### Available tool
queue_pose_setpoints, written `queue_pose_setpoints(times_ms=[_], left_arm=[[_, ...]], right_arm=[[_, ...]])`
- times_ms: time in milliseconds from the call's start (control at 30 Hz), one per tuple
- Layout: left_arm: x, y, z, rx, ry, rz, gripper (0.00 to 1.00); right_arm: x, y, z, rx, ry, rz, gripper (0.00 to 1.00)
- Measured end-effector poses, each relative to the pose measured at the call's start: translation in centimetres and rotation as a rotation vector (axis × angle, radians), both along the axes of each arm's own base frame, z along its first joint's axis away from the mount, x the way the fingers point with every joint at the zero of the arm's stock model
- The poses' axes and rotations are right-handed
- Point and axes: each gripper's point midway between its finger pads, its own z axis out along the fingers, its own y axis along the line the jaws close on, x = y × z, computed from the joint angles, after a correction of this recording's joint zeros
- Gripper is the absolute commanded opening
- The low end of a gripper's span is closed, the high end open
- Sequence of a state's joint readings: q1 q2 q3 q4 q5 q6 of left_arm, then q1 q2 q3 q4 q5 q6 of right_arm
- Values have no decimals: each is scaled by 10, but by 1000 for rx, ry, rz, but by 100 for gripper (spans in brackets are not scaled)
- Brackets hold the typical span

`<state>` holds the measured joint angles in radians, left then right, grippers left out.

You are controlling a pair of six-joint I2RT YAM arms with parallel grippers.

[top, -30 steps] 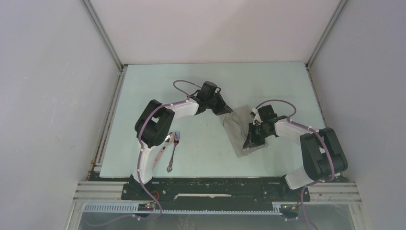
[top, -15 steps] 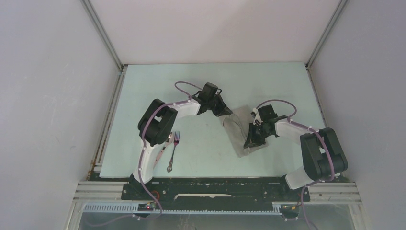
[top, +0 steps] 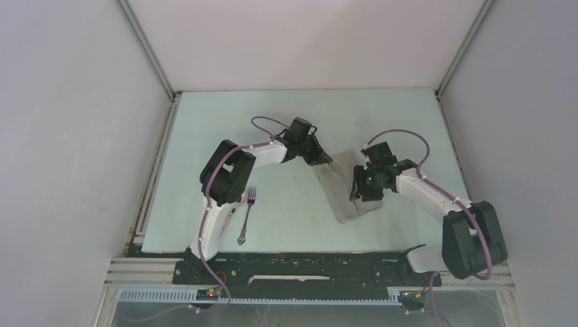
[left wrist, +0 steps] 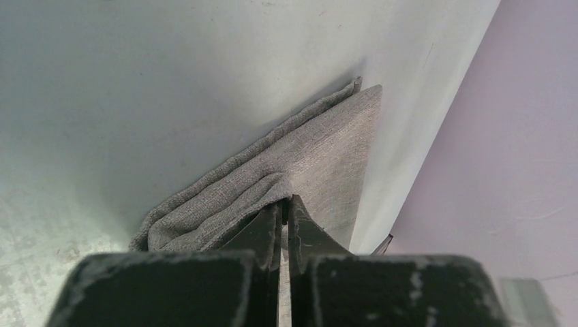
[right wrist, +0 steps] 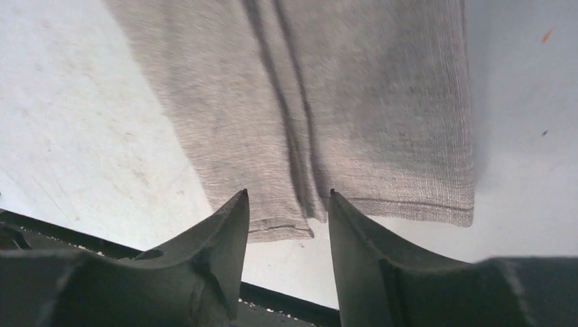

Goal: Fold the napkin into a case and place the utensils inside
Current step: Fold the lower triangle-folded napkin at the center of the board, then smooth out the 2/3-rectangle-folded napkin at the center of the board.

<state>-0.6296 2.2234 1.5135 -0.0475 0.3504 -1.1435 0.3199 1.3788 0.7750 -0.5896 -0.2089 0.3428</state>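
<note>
The grey napkin (top: 341, 201) lies right of the table's middle, folded into a narrow oblong case shape. My left gripper (top: 324, 161) is shut on a bunched fold at the cloth's far-left end; in the left wrist view its tips (left wrist: 286, 201) pinch the napkin (left wrist: 320, 153). My right gripper (top: 359, 193) hovers open over the cloth's right part. The right wrist view shows its jaws (right wrist: 288, 195) spread above the napkin's (right wrist: 320, 95) layered near edge, holding nothing. The fork (top: 246, 215) and the spoon (top: 227, 218) lie side by side at the near left, the spoon partly under my left arm.
The black base rail (top: 307, 264) runs along the table's near edge. A metal frame rail (top: 151, 180) borders the left side, and grey walls enclose the table on three sides.
My right gripper has opened and let go of the napkin, then risen and shifted slightly back. The cloth's right part now lies flat. My left gripper keeps its hold.
</note>
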Motion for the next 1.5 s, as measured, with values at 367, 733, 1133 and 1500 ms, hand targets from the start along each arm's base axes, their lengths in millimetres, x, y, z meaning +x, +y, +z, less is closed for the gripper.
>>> queue_pose_setpoints(times_ms=[367, 733, 1133, 1500], left_arm=[[0, 0, 0, -1, 1, -1, 1], [-7, -9, 22, -51, -10, -77, 56], [-29, 27, 100, -198, -166, -212, 6], [-24, 28, 10, -175, 10, -156, 0]], right_arm=[[30, 55, 9, 317, -19, 73, 49], [14, 36, -19, 339, 54, -13, 45], [25, 37, -14, 368, 16, -19, 51], [98, 79, -2, 602, -25, -33, 31]])
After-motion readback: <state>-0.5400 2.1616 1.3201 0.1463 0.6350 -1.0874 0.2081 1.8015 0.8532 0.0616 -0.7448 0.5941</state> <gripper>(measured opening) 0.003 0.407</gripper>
